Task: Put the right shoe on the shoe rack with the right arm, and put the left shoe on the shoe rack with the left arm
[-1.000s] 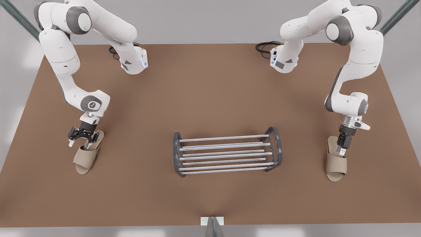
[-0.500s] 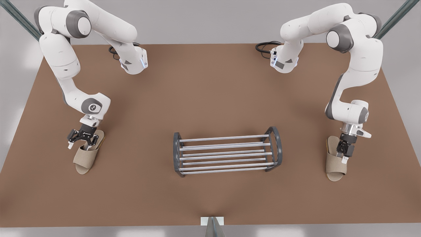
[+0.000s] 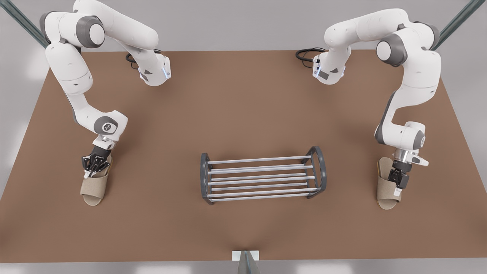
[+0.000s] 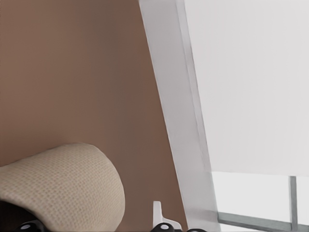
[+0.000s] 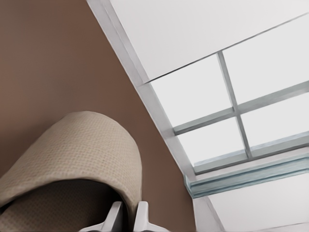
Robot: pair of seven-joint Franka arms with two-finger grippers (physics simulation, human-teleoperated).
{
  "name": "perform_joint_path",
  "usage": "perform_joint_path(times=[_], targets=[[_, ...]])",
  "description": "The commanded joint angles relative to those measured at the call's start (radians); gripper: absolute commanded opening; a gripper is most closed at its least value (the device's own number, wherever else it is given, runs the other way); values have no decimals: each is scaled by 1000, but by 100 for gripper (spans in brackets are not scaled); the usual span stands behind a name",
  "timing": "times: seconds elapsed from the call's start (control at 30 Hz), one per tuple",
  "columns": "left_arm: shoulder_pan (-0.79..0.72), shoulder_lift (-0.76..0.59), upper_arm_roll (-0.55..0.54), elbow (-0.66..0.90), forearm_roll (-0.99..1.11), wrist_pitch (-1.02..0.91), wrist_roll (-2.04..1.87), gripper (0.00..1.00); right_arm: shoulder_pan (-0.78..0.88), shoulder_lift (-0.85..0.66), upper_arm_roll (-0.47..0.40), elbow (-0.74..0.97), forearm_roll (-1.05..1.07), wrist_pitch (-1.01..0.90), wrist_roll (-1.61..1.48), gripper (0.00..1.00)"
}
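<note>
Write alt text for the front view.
Each end effector reaches down onto a beige slipper on the brown table: one end effector on the slipper at the front view's left, the other end effector on the slipper at its right. The shoe rack stands between them.

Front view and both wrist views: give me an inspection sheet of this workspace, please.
Surface: brown table, flat and unmarked.
Job's things: shoe rack mid-table, nothing on it. The left shoe is at the front view's left and the right shoe at its right. Both lie on the table, apart from the rack.
Clutter: nothing seen.
Grippers: left gripper down at the left shoe's strap; right gripper shut on the right shoe's strap edge.
Cables: black cable loops by the arm bases.
Surroundings: pale floor, teal struts at the far corners, white bracket at the near edge.
</note>
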Motion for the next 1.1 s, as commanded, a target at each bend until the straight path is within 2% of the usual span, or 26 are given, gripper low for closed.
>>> perform_joint_path(times=[0.0,0.07,0.13,0.17,0.3,0.37,0.4,0.5,0.53,0.57,0.63,0.7,0.83,0.9,1.0,1.07], targets=[[0,6,-6,10,-1,9,-41,88,-1,-3,0,0,-160,-7,-31,21],[0,6,-11,10,0,9,-41,88,-1,-10,2,0,-163,-7,-27,21],[0,5,-11,10,2,24,-41,74,-1,-35,11,0,-163,1,-7,21],[0,3,-9,11,3,24,-41,72,-1,-59,37,-4,-161,12,-1,21],[0,6,-11,11,3,24,-61,71,1,-111,115,-6,-158,26,27,21],[0,5,-11,10,3,24,-67,61,1,-127,143,9,-157,69,71,21],[0,6,-11,10,5,24,-67,61,5,-141,164,22,-152,81,73,21],[0,6,-9,10,5,24,-67,61,59,-180,164,69,-137,122,78,21],[0,3,-11,10,3,26,-69,61,67,-197,164,132,-106,254,70,21],[0,5,-11,10,2,26,-70,54,80,-207,164,167,-82,314,67,21],[0,3,-11,10,5,26,-75,53,145,-242,163,258,68,457,-8,21],[0,0,-11,10,8,26,-75,52,195,-268,161,336,317,540,-208,21],[0,-15,-11,8,9,30,-76,47,315,-277,161,422,881,523,-662,21],[0,-18,-11,8,9,32,-76,47,392,-271,161,480,1191,402,-956,21],[0,-40,-12,2,11,58,-101,40,514,-240,164,624,1383,277,-1226,21],[-2,-40,-12,2,11,58,-101,33,600,-217,167,696,1383,224,-1237,21]])
